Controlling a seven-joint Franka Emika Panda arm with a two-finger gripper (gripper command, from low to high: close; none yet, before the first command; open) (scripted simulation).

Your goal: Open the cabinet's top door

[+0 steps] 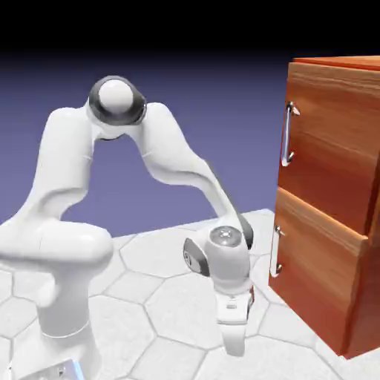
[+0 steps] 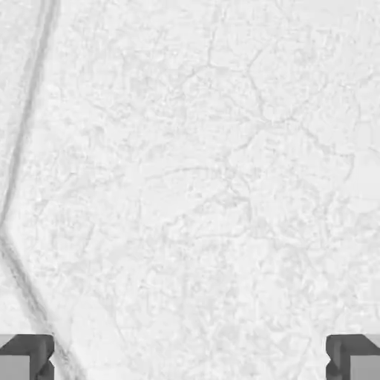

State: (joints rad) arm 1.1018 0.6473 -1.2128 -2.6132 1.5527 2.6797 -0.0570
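The cabinet [image 1: 334, 200] is a tall reddish-brown wood-grain box at the exterior view's right. Its top door [image 1: 330, 141] is shut and carries a vertical silver bar handle [image 1: 287, 133]. Below it, the lower panel [image 1: 315, 271] has a shorter handle [image 1: 276, 251]. My gripper [image 1: 233, 347] hangs low, pointing down at the table, left of the cabinet and well below the top handle. In the hand view the gripper [image 2: 190, 360] stands open, its two grey fingertips [image 2: 26, 358] far apart at the bottom corners, with only white table between them.
The white table [image 1: 163, 297] has a hexagon tile pattern, and a tile seam [image 2: 22, 148] runs down the hand view's left side. The arm's elbow [image 1: 115, 100] rises high at the exterior view's left.
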